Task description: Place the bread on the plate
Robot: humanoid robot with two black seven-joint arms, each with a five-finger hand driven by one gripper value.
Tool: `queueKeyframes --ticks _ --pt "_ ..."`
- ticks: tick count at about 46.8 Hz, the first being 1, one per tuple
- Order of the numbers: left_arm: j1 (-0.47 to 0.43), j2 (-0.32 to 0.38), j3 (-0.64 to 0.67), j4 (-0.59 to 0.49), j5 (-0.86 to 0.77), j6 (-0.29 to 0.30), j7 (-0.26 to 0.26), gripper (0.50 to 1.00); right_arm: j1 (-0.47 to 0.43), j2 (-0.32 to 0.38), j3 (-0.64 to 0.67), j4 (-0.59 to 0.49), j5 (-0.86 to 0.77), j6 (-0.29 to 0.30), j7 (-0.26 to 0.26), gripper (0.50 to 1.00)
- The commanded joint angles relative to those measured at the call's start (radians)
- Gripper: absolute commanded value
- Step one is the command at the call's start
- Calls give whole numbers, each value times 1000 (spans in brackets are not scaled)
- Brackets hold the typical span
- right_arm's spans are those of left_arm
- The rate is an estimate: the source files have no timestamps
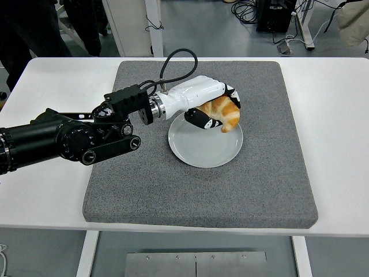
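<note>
So the left hand [210,104] has its fingers [203,122] wrapped around the bread [225,113] — looks like a croissant — and it's hanging over the far right part of the plate [196,151], which sits on the grey mat [173,190] on the white desk [334,115]. Can't tell whether the tip is touching the plate or just above it. My guess on handling: light, soft and flaky, so it'll crush or shed crumbs if squeezed hard — a gentle wrap around the thick middle seems right, not the thin ends, which would probably snap. It's not slippery, so no need for much grip. Orientation-wise the long axis looks tilted, running from up under the palm down toward the right, with the visible end pointing down at the plate's right rim. Right arm isn't in view.
</note>
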Motion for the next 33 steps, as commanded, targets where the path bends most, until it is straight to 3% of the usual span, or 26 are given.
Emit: queueKeyframes --ticks 1,33 --pt "22 0 2 1 1 12 -2 500 0 0 0 0 0 0 0 1000" --pt "145 3 2 60 7 19 -38 500 -2 0 0 0 0 0 0 1000"
